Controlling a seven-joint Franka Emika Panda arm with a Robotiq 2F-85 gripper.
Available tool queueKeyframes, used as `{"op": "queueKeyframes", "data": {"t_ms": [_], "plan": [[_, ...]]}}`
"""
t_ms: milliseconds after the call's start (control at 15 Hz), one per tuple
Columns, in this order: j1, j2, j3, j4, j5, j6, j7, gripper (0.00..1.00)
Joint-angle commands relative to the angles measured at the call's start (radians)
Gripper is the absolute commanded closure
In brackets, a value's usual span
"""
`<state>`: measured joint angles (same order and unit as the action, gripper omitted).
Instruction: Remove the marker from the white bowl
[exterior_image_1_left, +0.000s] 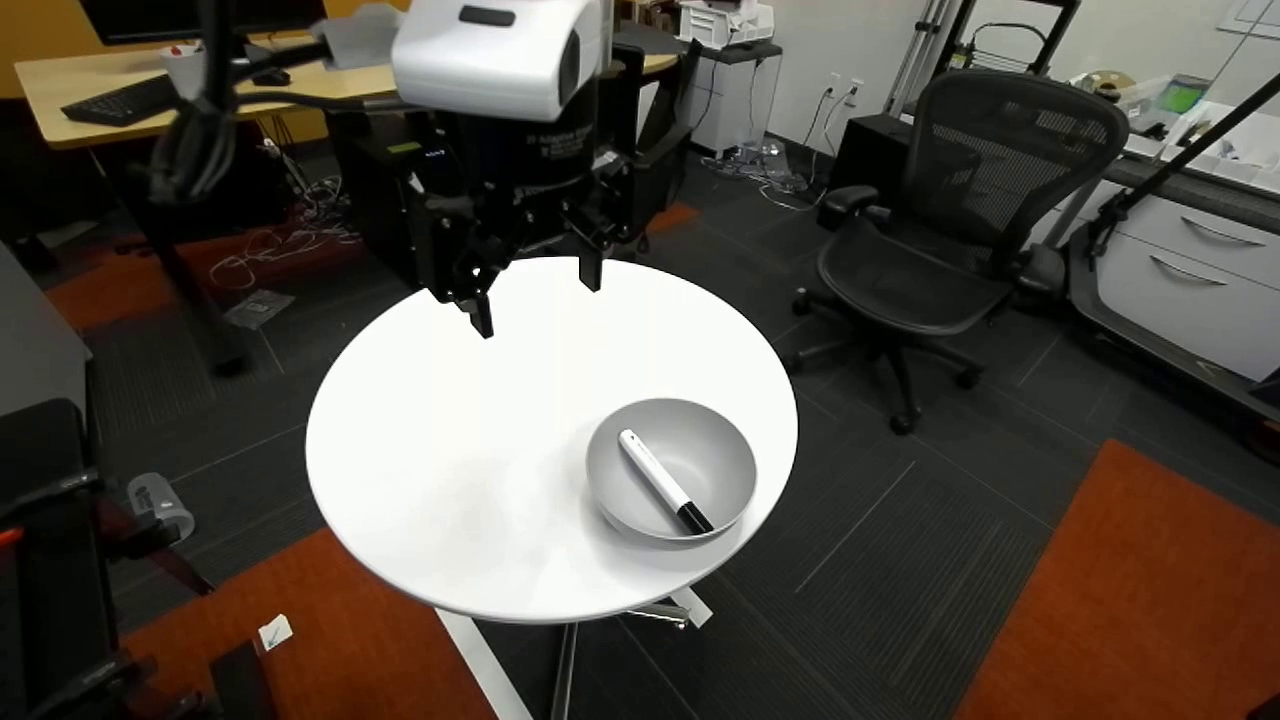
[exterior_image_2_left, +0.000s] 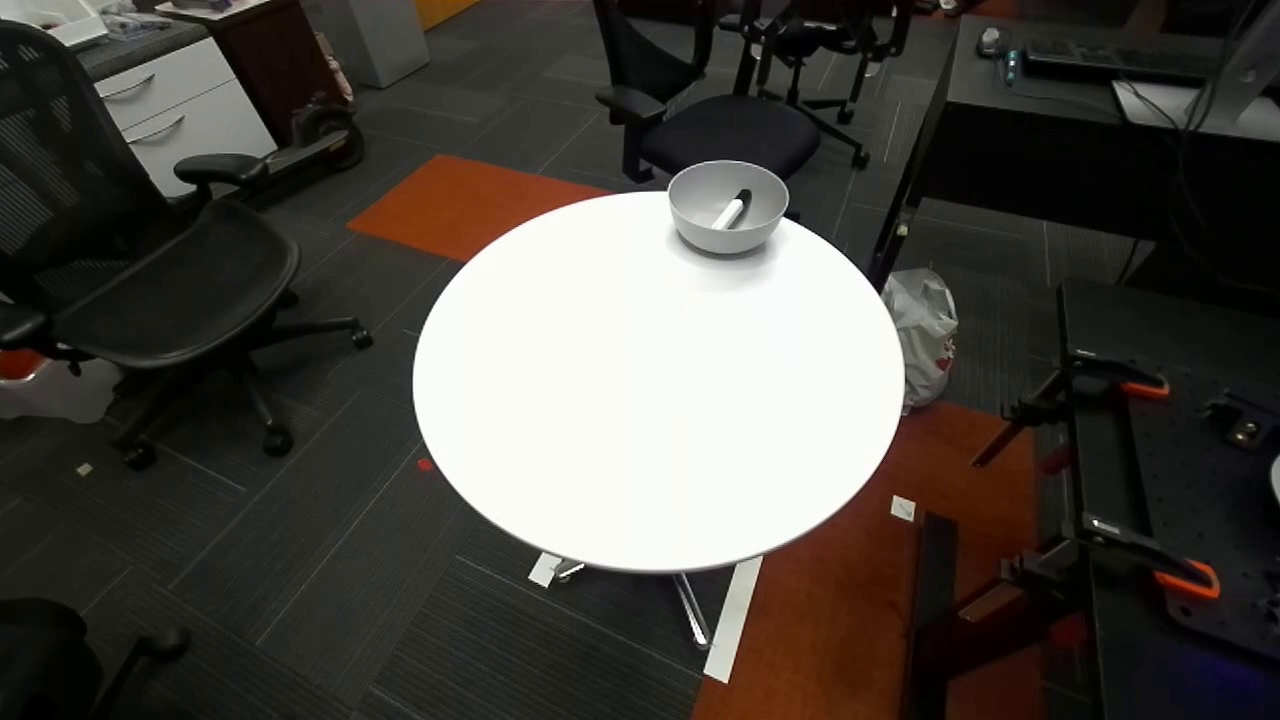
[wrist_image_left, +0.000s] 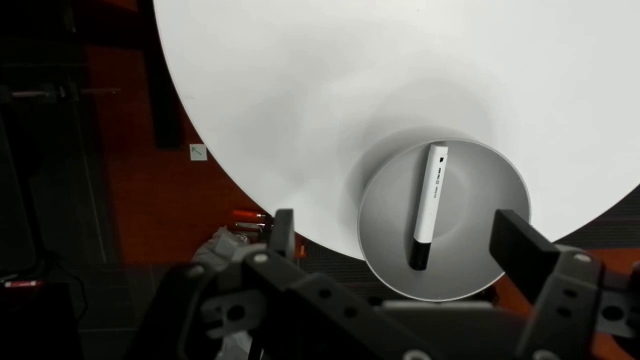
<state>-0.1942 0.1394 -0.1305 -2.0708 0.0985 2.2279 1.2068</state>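
Note:
The marker is a white pen with a black end. It lies in the light-grey-white bowl, leaning on its inner wall. The marker shows in both exterior views (exterior_image_1_left: 655, 470) (exterior_image_2_left: 733, 210) and in the wrist view (wrist_image_left: 431, 200). The white bowl (exterior_image_1_left: 715, 460) stands upright near the edge of the round table; it also shows in an exterior view (exterior_image_2_left: 700, 236) and in the wrist view (wrist_image_left: 480, 200). My gripper (exterior_image_1_left: 537, 297) is open and empty, well above the table and away from the bowl. In the wrist view its fingers (wrist_image_left: 393, 225) are wide apart, with the marker between them in the picture.
The round white table (exterior_image_1_left: 450, 450) carries the bowl. A black office chair (exterior_image_1_left: 960, 220) stands beyond it, and another chair (exterior_image_2_left: 735, 130) stands close behind the bowl's side. A desk with a keyboard (exterior_image_1_left: 120, 100) is at the back. A black bench with clamps (exterior_image_2_left: 1150, 480) stands beside the table.

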Motion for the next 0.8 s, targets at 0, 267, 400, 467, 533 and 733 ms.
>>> {"op": "queueKeyframes", "data": {"t_ms": [0, 267, 400, 467, 533, 733], "plan": [[0.03, 0.056, -0.033, 0.047, -0.027, 0.019, 0.109, 0.0], [0.059, 0.176, -0.058, 0.124, -0.067, 0.081, 0.292, 0.0], [0.078, 0.242, -0.07, 0.159, -0.082, 0.152, 0.369, 0.0], [0.088, 0.274, -0.078, 0.176, -0.085, 0.185, 0.4, 0.0], [0.096, 0.305, -0.084, 0.192, -0.083, 0.211, 0.422, 0.0], [0.108, 0.393, -0.102, 0.243, -0.071, 0.24, 0.473, 0.0]]}}
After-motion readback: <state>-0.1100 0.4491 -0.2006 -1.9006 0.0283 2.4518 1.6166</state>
